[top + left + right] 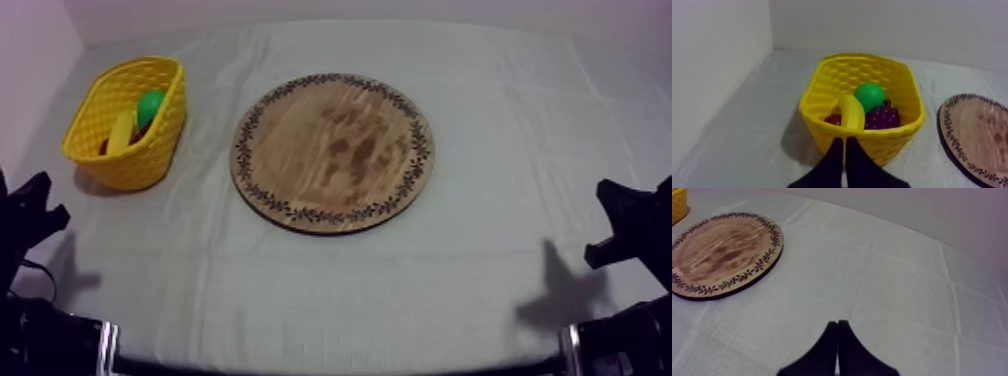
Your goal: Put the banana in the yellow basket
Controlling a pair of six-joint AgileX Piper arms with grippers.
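The banana (851,112) is seen inside the yellow basket (892,145), leaning on its near wall, with a green fruit (868,96), a bunch of grapes (882,117) and a small red fruit (833,119) (partly hidden by the banana) around it. The round wooden board (335,150) lies near the basket, not touching it. The left gripper (845,141) is held just before the basket, fingers pressed together on nothing. The right gripper (837,324) is likewise closed and empty over the cloth (912,288).

The basket (150,150) stands at the far left of the counter (400,290), the board (333,152) at its middle, apart from the basket. In the basket the banana (850,112) lies against the wall nearest the left end effector (845,145), with the green fruit (869,95) behind it, the bunch of grapes (883,117) to its right and the small red fruit (833,119) to its left.
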